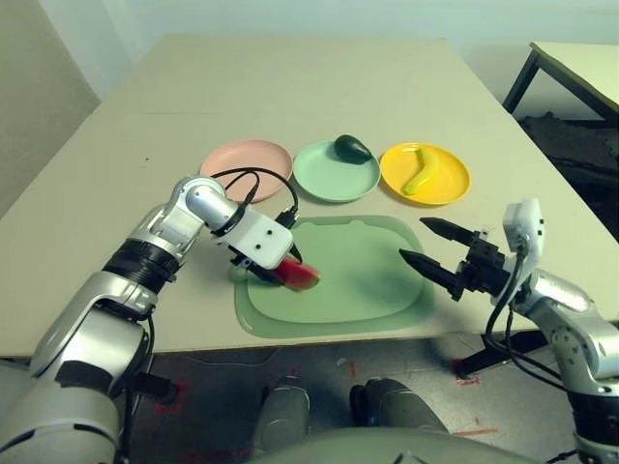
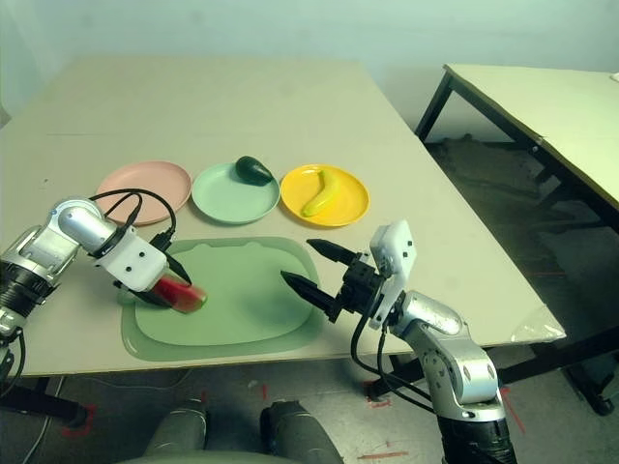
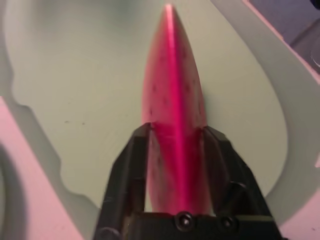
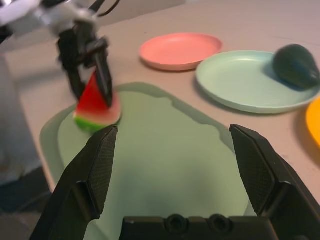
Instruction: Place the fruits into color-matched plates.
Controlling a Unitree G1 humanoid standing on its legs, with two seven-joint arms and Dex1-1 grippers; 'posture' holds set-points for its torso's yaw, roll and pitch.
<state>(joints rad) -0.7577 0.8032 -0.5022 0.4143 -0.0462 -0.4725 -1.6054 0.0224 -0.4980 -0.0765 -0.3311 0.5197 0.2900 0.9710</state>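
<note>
The left end effector (image 1: 290, 272) is clenched on the red toy watermelon wedge with green rind (image 1: 301, 277), holding it at the near left part of the large rounded green mat (image 1: 368, 280) on the pale surface (image 1: 290, 87). The left wrist view shows both black fingers (image 3: 131, 165) pressing the wedge's flat red faces; the right wrist view shows its rind toward the mat. The right end effector (image 1: 432, 251) hangs released over the mat's right edge. Beyond the mat, the small dark green avocado (image 1: 353, 148) lies in the mint green round plate (image 1: 324, 177), the curved yellow banana (image 1: 423, 172) lies in the bright yellow plate (image 1: 453, 179), and the pale pink plate (image 1: 247, 159) holds nothing.

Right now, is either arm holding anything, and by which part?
The left gripper holds the watermelon wedge, jaws clamped on its two red flat faces near the tip. The right gripper is open and holds nothing.
</note>
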